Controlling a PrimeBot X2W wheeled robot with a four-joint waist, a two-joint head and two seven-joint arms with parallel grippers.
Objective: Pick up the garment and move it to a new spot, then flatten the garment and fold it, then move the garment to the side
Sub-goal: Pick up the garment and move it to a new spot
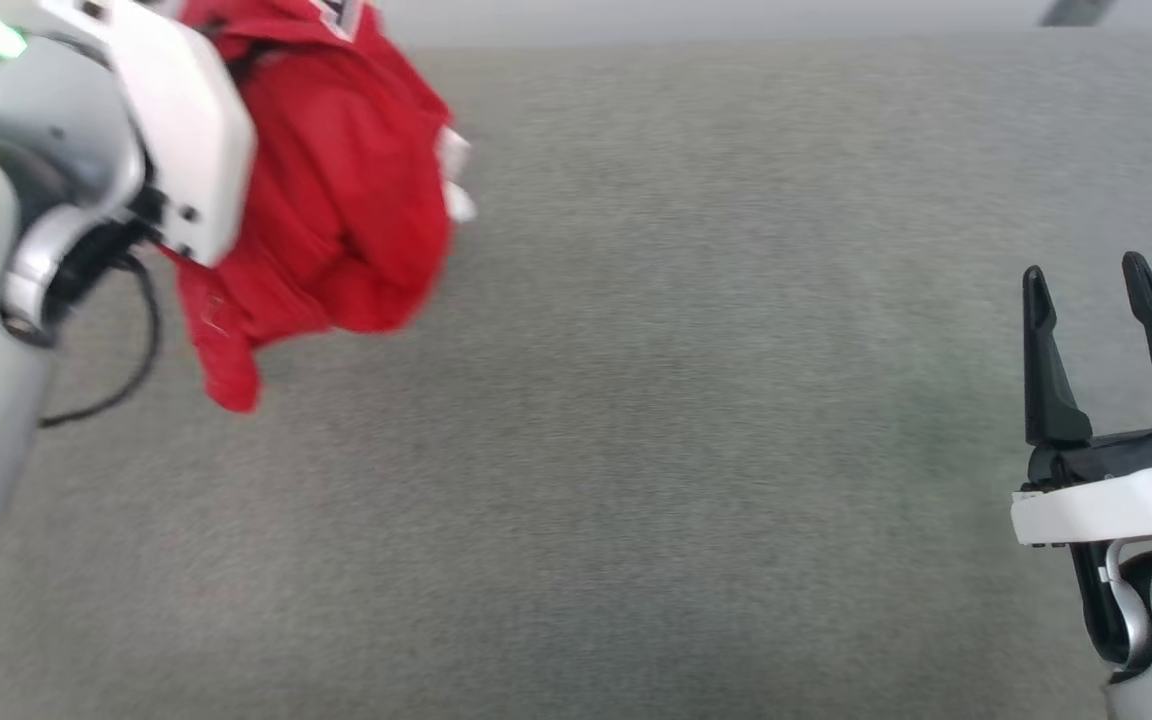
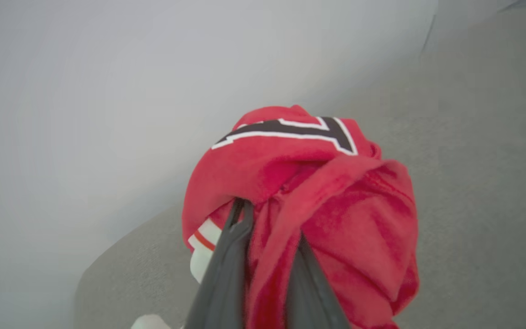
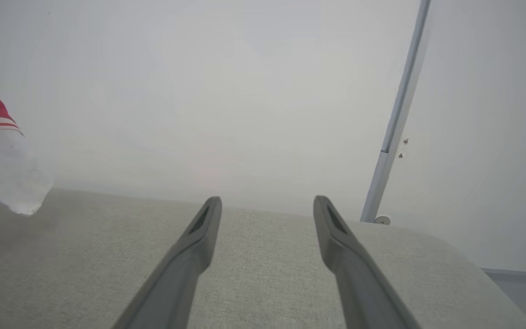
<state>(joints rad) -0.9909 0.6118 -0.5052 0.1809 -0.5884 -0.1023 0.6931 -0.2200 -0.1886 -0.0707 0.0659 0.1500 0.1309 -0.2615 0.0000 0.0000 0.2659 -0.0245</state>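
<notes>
Because the shirt has to go to a new spot first, the left gripper (image 2: 268, 221) pinches a thick bunch of the garment (image 2: 336, 205) between its two dark fingers, with red cloth squeezed in the gap. The garment hangs in a crumpled ball at the far left of the grey cloth surface (image 1: 686, 450), and it looks lifted off it, though I cannot tell if the lowest red tip touches. A grab in the middle of the bunch like this is good for carrying, I think, but not for laying the shirt flat, since most of the cloth is bunched up. Black letters with white edges show on top of the ball, and one white sleeve with red stripes dangles down at the side. The left arm (image 1: 186, 130) is raised and reaches forward, so its pale shell hides part of the red cloth in the head view. The right gripper (image 1: 1086, 270) waits low at the right, well apart from the garment, fingers spread and pointing forward, holding nothing. My guess is it rests there so it is ready to help flatten the shirt later.
</notes>
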